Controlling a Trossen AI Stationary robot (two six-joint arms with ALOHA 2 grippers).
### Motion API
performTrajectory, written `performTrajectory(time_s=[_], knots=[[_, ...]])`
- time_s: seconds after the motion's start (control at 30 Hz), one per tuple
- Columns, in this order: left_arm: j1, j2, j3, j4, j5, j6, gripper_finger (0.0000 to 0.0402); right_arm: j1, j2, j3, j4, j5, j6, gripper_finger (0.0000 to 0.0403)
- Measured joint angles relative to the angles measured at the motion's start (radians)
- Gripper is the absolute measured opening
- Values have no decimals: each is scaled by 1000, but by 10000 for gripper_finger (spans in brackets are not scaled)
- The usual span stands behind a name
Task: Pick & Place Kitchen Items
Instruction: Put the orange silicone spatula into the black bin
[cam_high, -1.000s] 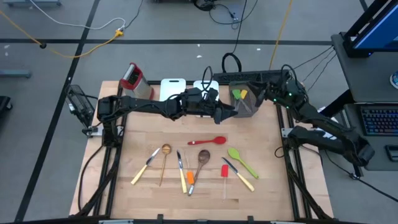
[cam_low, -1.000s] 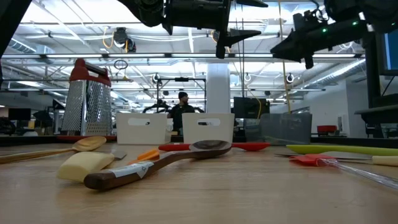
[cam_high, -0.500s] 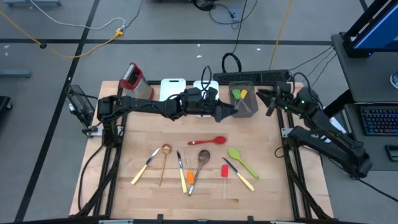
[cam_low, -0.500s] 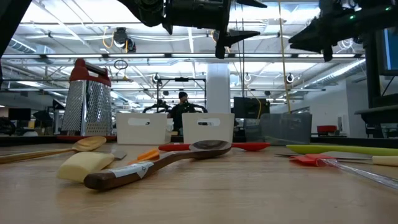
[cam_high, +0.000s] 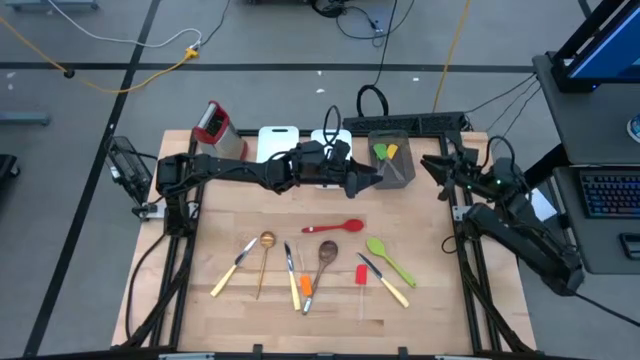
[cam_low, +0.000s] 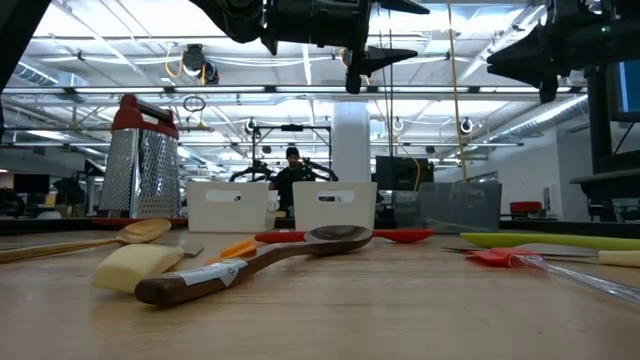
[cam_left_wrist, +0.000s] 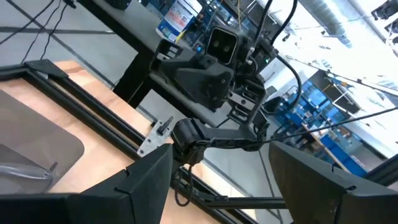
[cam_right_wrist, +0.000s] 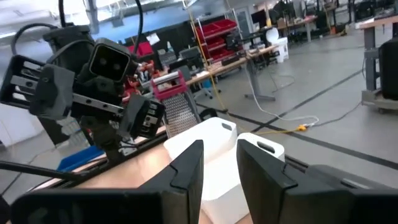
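Spanning the scene: table (cam_high: 240, 320), wooden, with both arms raised above its far half.
Left arm: reaches across the far edge; left gripper (cam_high: 375, 176) hangs high beside the grey tray (cam_high: 400, 172), fingers spread wide, holding nothing.
Right arm: folded at the table's right edge; right gripper (cam_high: 430, 163) sits above the far right corner, clear of the grey tray, fingers (cam_right_wrist: 186, 165) a narrow gap apart, nothing between them.
Grey tray: far right, holding a green and a yellow utensil (cam_high: 386, 152).
White trays (cam_high: 279, 141): two, side by side at the far edge.
Grater (cam_high: 210, 122): upright at the far left corner.
Utensils on the table: red spoon (cam_high: 335, 227) nearest the trays; then a row of green spoon (cam_high: 388, 259), wooden spoon (cam_high: 322, 262), gold spoon (cam_high: 264, 262), cream-handled knives (cam_high: 232, 269), red spatula (cam_high: 361, 275), orange spatula (cam_high: 304, 288).
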Motion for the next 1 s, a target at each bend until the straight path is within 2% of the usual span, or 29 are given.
performTrajectory(time_s=[0.23,0.43,0.6,0.83,1.0], knots=[[1,0,0,0,0,5,274,0,-64,-42,-5,-50,6,88],[1,0,0,-1,-1,-36,274,0,-90,-58,-63,-52,0,88],[-11,0,0,-1,1,33,274,0,-121,-70,-74,-52,-3,88],[-87,0,0,-21,32,143,274,0,-146,-71,-177,-55,-34,89],[-170,0,0,-106,19,138,273,0,-146,-71,-220,-117,-59,89]])
